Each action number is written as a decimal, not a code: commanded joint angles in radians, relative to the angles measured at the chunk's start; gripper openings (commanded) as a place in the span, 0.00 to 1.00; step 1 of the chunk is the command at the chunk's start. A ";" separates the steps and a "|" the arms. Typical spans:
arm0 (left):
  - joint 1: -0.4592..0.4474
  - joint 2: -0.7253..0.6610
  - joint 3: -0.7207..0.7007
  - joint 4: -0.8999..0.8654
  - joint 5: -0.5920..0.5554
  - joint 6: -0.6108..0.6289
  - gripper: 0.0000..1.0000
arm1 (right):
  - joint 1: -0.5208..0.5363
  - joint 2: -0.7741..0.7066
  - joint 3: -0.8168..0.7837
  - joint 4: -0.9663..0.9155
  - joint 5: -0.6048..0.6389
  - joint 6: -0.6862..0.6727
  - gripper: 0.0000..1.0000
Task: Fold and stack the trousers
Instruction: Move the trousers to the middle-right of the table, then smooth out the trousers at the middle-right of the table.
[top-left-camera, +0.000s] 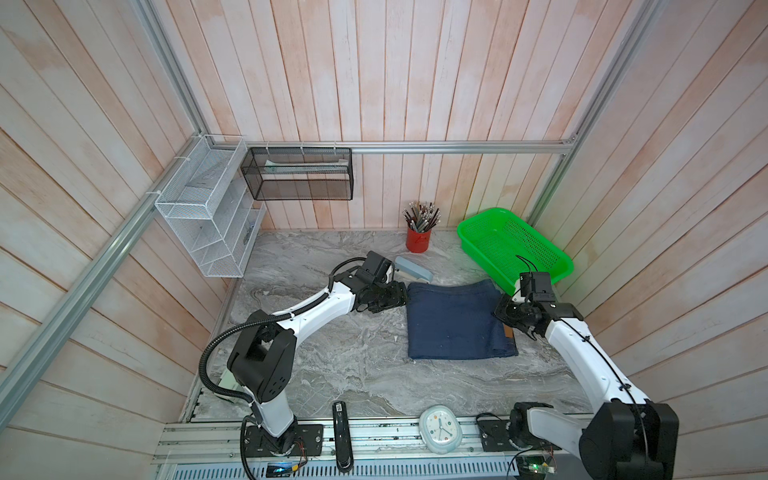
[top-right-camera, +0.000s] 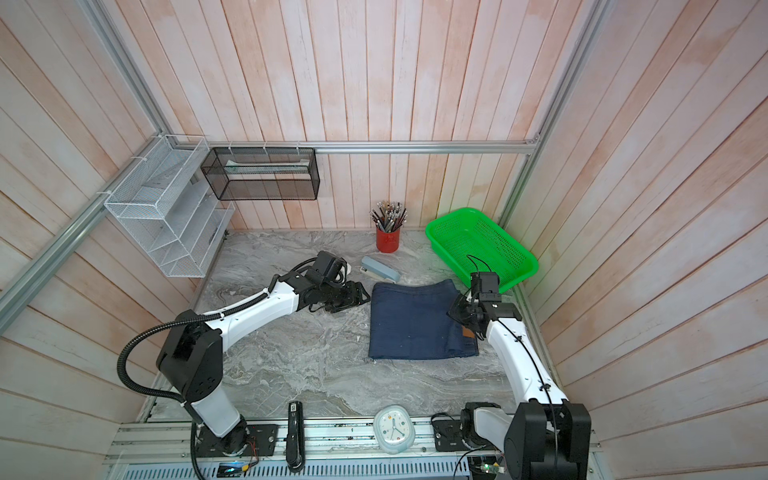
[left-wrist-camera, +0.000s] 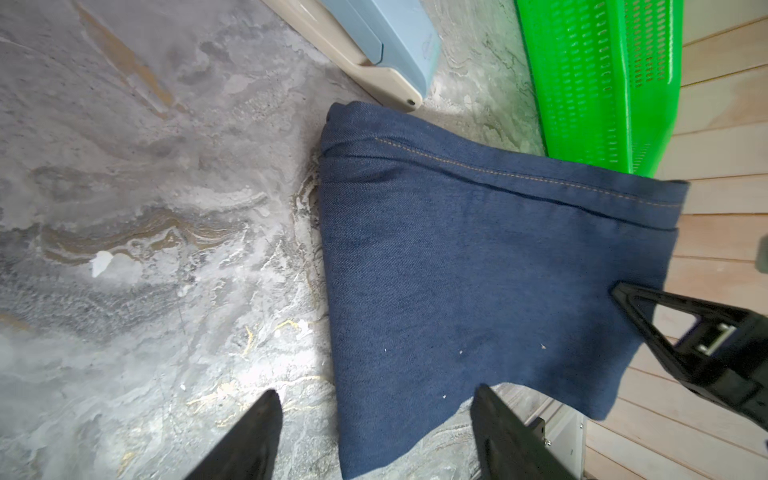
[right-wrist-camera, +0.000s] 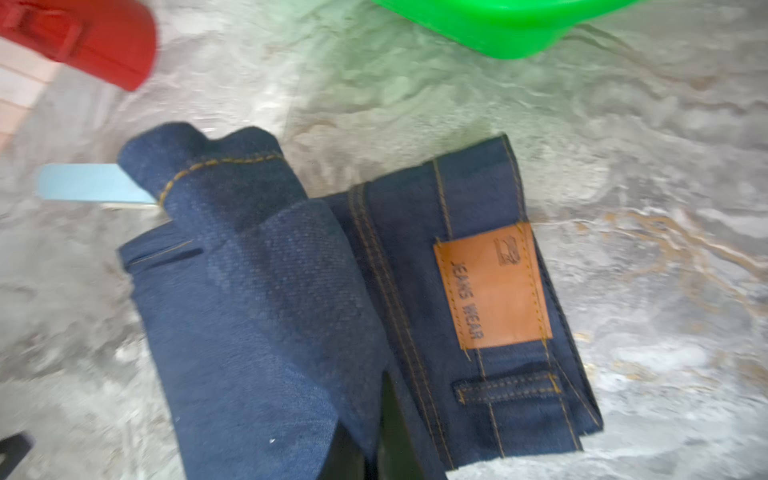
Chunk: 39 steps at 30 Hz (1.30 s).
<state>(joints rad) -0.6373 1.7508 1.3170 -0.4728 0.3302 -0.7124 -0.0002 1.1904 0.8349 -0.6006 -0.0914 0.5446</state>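
The trousers (top-left-camera: 455, 322) (top-right-camera: 415, 322) lie folded into a dark navy rectangle on the marble table, right of centre in both top views. A tan leather patch (right-wrist-camera: 492, 286) shows on the waistband at their right edge. My right gripper (top-left-camera: 500, 311) (right-wrist-camera: 368, 419) is shut on the upper denim layer at that right edge, and the cloth (right-wrist-camera: 257, 311) bunches up over its fingers. My left gripper (top-left-camera: 401, 298) (left-wrist-camera: 376, 392) is open just beside the trousers' (left-wrist-camera: 478, 270) left edge, well above the table. Its jaws have no cloth between them.
A green basket (top-left-camera: 515, 245) stands behind the trousers at the right wall. A blue-grey stapler (top-left-camera: 413, 269) lies just behind the left gripper, and a red pencil cup (top-left-camera: 418, 240) behind that. A black stapler (top-left-camera: 341, 432) and a clock (top-left-camera: 440, 428) sit on the front rail.
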 joint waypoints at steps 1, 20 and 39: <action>-0.020 0.042 -0.021 0.097 0.078 0.014 0.70 | -0.034 0.059 -0.046 -0.015 0.078 -0.022 0.00; -0.118 0.321 0.038 0.318 0.336 -0.059 0.51 | -0.067 -0.056 -0.078 0.075 -0.138 0.027 0.36; -0.085 0.181 -0.025 0.219 0.209 -0.007 0.73 | -0.184 0.054 -0.088 0.014 -0.054 -0.022 0.42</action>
<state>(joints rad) -0.7273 2.0289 1.3144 -0.2222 0.6003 -0.7494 -0.1986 1.2915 0.7036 -0.5392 -0.1345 0.5507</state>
